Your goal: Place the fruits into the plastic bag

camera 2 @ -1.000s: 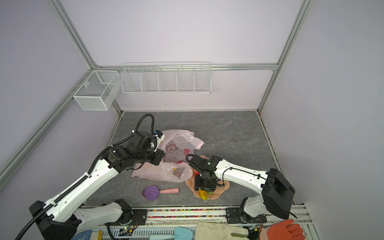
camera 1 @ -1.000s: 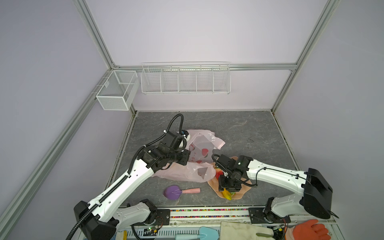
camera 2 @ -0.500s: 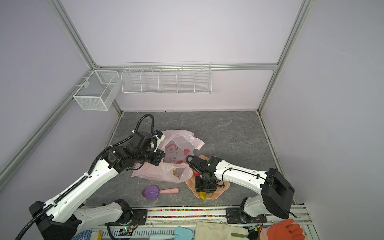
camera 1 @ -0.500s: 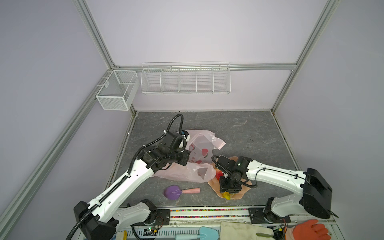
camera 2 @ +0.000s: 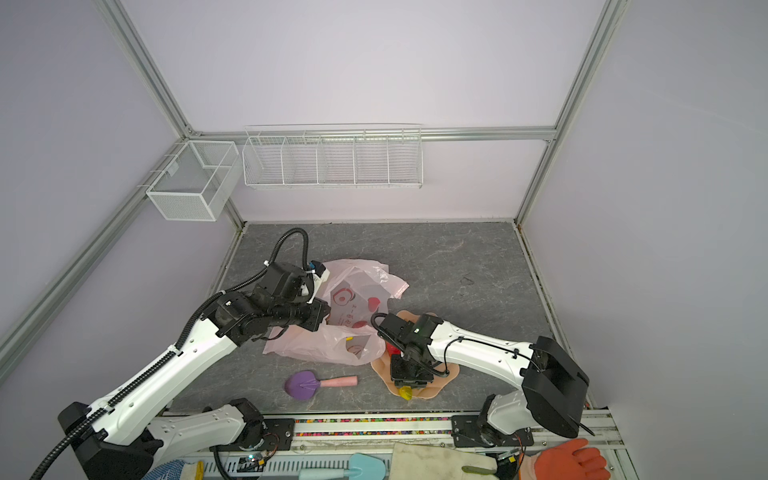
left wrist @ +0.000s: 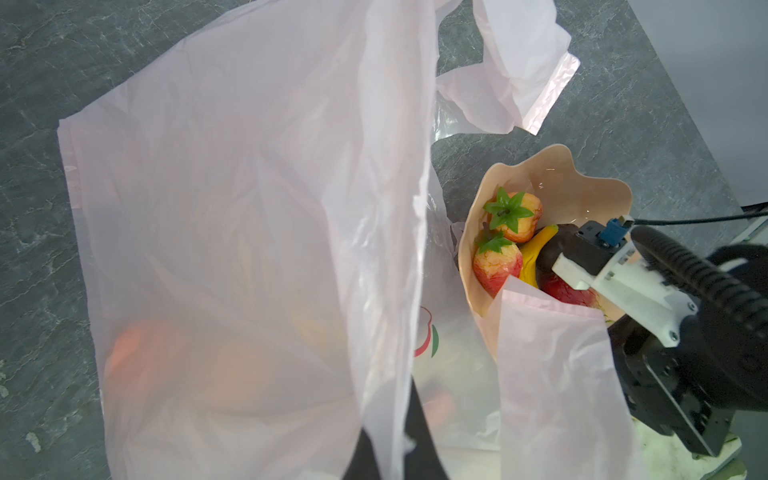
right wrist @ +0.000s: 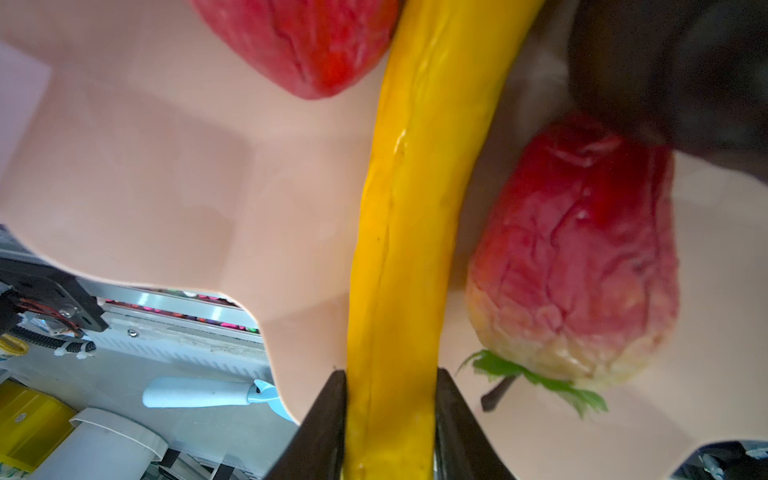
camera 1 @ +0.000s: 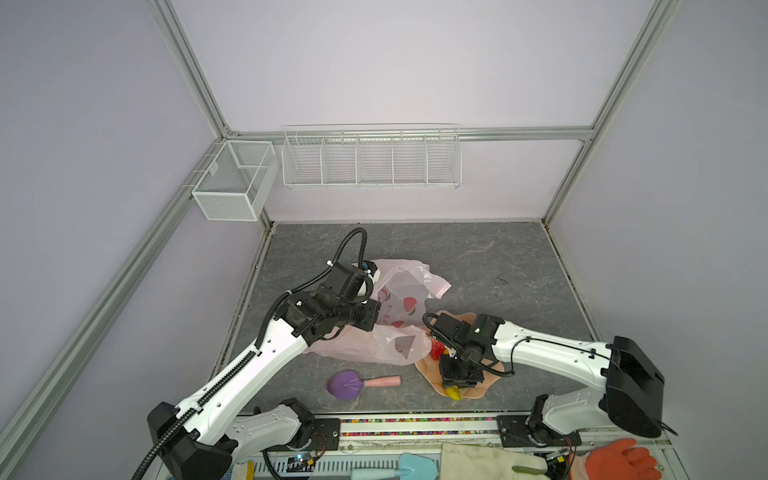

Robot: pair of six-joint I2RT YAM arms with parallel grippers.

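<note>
The pale pink plastic bag (camera 1: 399, 299) (camera 2: 353, 299) lies crumpled mid-table. My left gripper (left wrist: 390, 415) is shut on its thin edge and holds the film (left wrist: 249, 208) up; an orange fruit (left wrist: 137, 353) shows faintly through it. In the peach bowl (camera 1: 486, 384) (right wrist: 145, 166), my right gripper (right wrist: 390, 374) (camera 1: 457, 376) is shut on a yellow banana (right wrist: 415, 208), both jaws pressed to its sides. The banana's tip (camera 2: 405, 392) pokes out below the gripper. Beside it lie two red strawberries (right wrist: 577, 266) (right wrist: 307, 41) and a dark piece (right wrist: 665, 62). Two strawberries (left wrist: 496, 264) (left wrist: 517, 216) also show in the left wrist view.
A purple scoop with a pink handle (camera 1: 353, 383) lies on the grey table left of the bowl. White wire baskets (camera 1: 370, 158) (camera 1: 232, 183) hang on the back wall. Gloves (camera 1: 619, 461) and a blue scoop (camera 1: 399, 469) lie beyond the front rail.
The right gripper's jaws have closed in onto the banana in the bowl. The left arm and the bag have stayed put.
</note>
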